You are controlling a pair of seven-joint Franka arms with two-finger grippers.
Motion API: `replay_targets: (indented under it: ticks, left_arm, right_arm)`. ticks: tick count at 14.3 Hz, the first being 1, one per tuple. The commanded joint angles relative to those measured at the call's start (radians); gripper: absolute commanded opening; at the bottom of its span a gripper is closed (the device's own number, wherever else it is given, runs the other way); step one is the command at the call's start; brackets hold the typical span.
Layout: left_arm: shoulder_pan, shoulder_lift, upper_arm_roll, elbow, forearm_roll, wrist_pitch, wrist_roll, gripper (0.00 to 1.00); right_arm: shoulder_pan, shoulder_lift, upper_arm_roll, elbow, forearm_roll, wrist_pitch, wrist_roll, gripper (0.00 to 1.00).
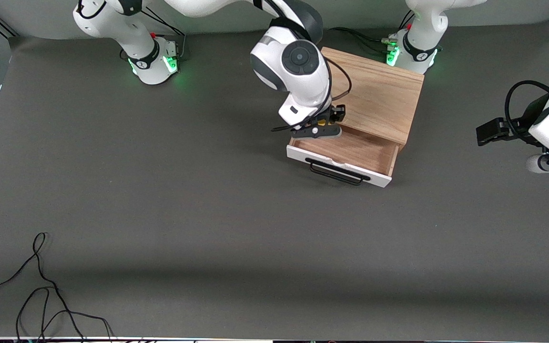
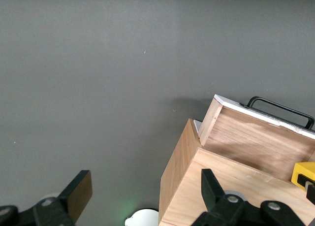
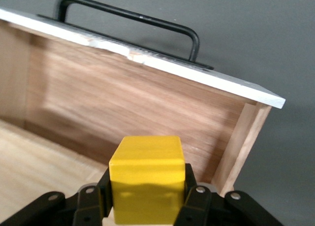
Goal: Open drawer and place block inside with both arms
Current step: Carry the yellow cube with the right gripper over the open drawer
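The drawer (image 1: pixel 346 155) stands pulled out of the oak box (image 1: pixel 379 97), its white front and black handle (image 1: pixel 336 172) nearest the front camera. Over its wood floor, the right gripper (image 1: pixel 323 125) is clamped on the yellow block (image 3: pixel 146 179). The left gripper (image 2: pixel 142 199) waits at the left arm's end of the table, fingers spread apart.

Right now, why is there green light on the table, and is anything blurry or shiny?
Front view: green lamps on both arm bases tint the table beside them, and a soft dark shadow band crosses it low down. Right wrist view: the block looks sharp, no glare. Left wrist view: a faint green glow shows on the table by the box.
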Motion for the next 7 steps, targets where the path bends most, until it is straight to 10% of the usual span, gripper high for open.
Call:
replay_targets:
  ticks: [1,7]
  left_arm:
    - [-0.006,-0.083,0.016,-0.091,-0.002,0.018,0.023,0.99]
    - [-0.02,-0.205,0.053,-0.26,-0.012,0.099,0.023,0.99]
  right_arm:
    - [0.0,0.034,-0.007,0.04,0.008,-0.001,0.035,0.08]
    - [0.0,0.066,-0.008,0.038,0.006,0.026,0.064,0.09]
